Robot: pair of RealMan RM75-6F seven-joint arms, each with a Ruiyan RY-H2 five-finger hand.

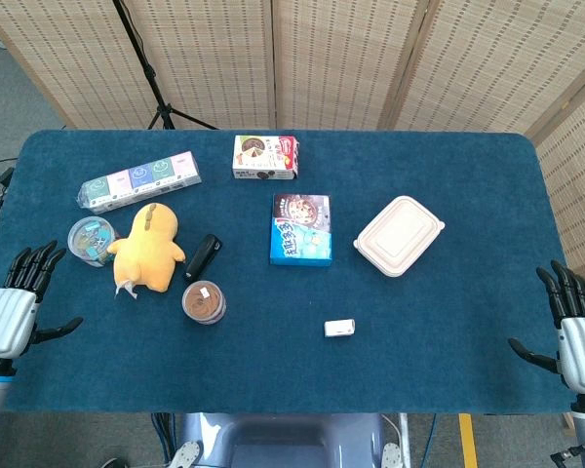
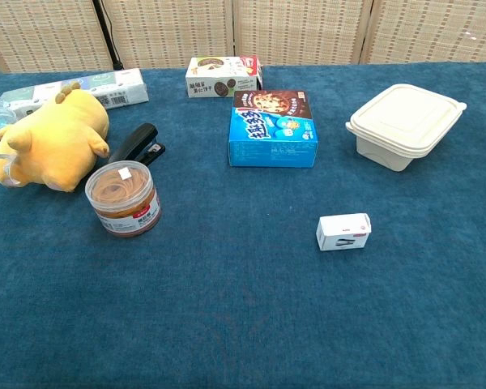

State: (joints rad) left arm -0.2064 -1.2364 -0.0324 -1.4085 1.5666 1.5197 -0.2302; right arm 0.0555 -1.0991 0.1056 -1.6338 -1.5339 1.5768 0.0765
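Nine things lie spread over the blue worktop (image 1: 273, 370), and neither robot hand has hold of any of them, so as far as can be judged nothing has been taken up and all handling is yet to be done. Biggest is the white lidded food box (image 1: 399, 235) on the right, closed and standing apart from everything else. Next comes the yellow plush toy (image 1: 146, 250) at the left, lying on its front, with a clear lidded cup (image 1: 91, 240) just beside it and a long strip of small cartons (image 1: 140, 180) behind it. A blue biscuit box (image 1: 301, 229) lies flat near the middle, a smaller white and red snack box (image 1: 265, 157) further back. In front of the toy are a black stapler (image 1: 203, 256) and a round tub of brown rubber bands (image 1: 204, 301), near each other but not touching (the head view shows the gap). Smallest is a little white box (image 1: 340, 328), alone toward the near edge. The left robot hand (image 1: 15, 302) hovers over the worktop's left edge, fingers spread and holding nothing, nearest the cup and toy; the right robot hand (image 1: 573, 330) hovers likewise over the right edge, fingers apart, well away from the food box.
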